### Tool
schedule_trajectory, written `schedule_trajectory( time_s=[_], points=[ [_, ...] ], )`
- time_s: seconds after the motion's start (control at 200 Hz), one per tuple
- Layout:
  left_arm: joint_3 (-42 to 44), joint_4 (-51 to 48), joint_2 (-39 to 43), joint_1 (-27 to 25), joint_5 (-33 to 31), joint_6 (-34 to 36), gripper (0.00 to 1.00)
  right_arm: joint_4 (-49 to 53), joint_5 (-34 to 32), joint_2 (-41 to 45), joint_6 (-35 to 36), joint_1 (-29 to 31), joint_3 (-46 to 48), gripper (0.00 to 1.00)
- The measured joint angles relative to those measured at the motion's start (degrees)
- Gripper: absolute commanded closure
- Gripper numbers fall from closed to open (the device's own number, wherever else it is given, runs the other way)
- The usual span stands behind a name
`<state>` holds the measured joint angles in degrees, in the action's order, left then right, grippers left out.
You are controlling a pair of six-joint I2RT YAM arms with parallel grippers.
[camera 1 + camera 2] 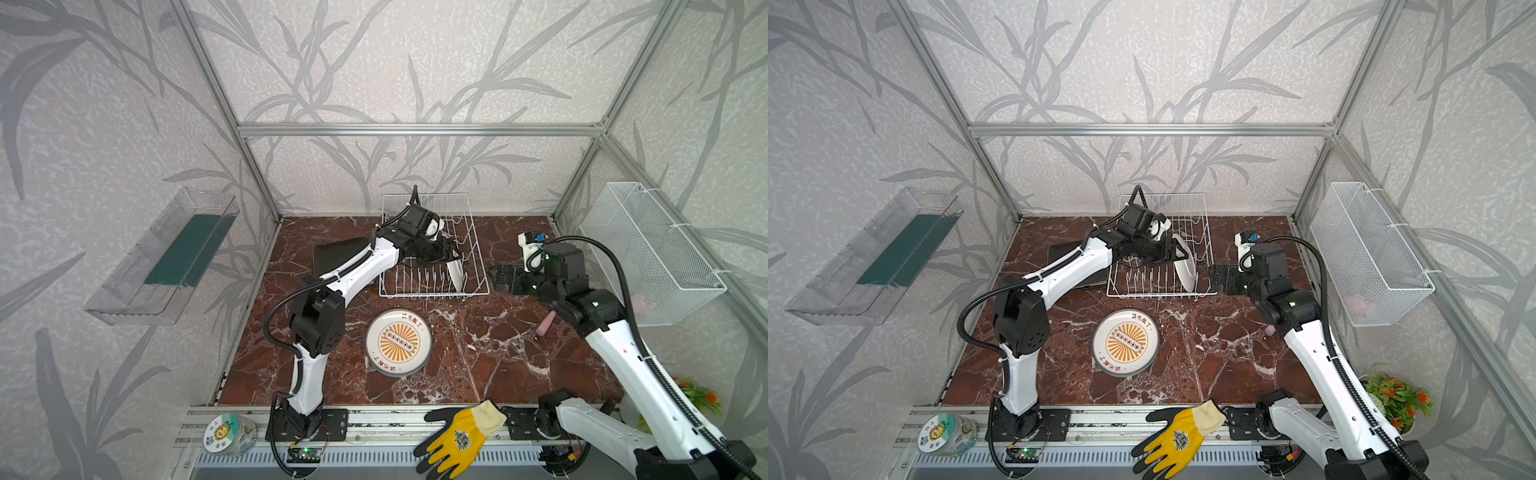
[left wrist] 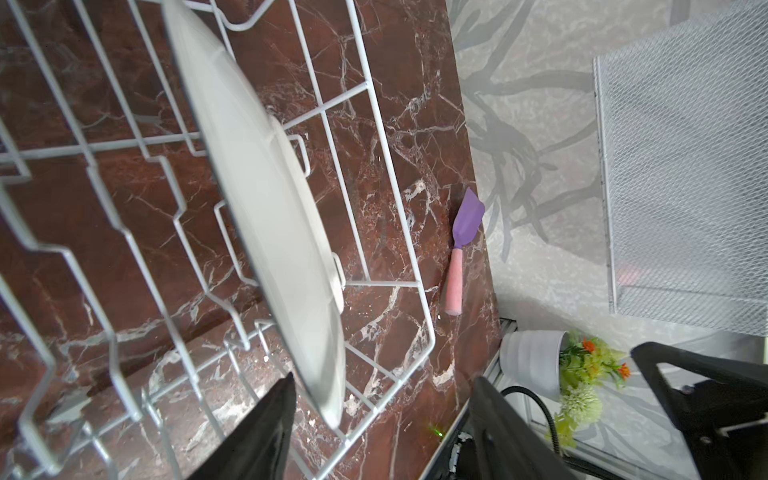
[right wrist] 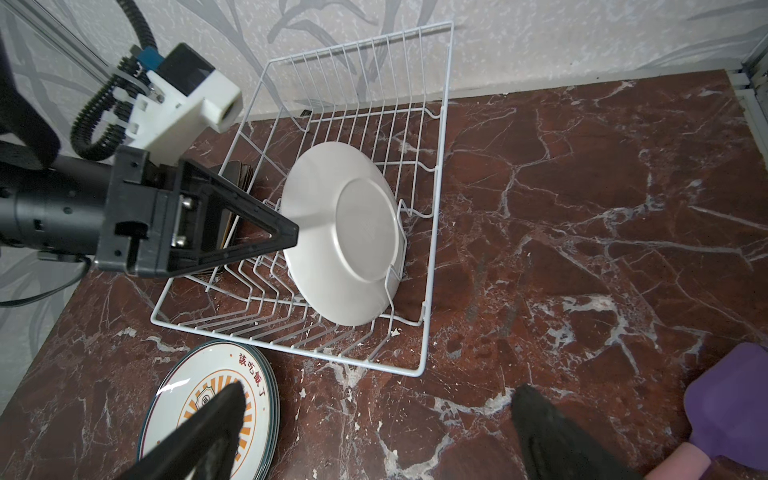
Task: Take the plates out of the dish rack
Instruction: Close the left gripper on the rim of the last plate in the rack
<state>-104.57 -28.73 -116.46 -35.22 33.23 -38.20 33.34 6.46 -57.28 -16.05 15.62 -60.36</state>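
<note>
Right jaws, closest to the lens, gape empty above the tabletop (image 3: 582, 187). Left jaws loosely straddle the rim of the one plate (image 3: 345, 232) standing in the rack (image 3: 374, 83). Stiff, glossy, likely slippery, breakable: pinch the rim squarely.

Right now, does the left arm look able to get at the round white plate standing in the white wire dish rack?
Probably yes. The left hand stands open astride the rim of the round white plate, and no prong of the white wire dish rack seems to block it.
</note>
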Motion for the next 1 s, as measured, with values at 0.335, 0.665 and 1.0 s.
schedule_trajectory(
  time_s=[0.335, 0.665, 1.0],
  points=[
    [-3.2, -1.9, -3.9, -0.5, -1.2, -1.4, 0.66, 0.0, 0.1, 0.0, 0.4, -1.0, 0.0, 0.01],
    [-3.2, -1.0, -3.9, -0.5, -1.5, -4.3, 0.8, 0.0, 0.1, 0.2, 0.5, -1.1, 0.1, 0.01],
    [-2.6, 2.6, -3.9, -0.5, 0.1, -6.9, 0.93, 0.0, 0.4, 0.3, 0.6, -1.1, 0.1, 0.01]
  ],
)
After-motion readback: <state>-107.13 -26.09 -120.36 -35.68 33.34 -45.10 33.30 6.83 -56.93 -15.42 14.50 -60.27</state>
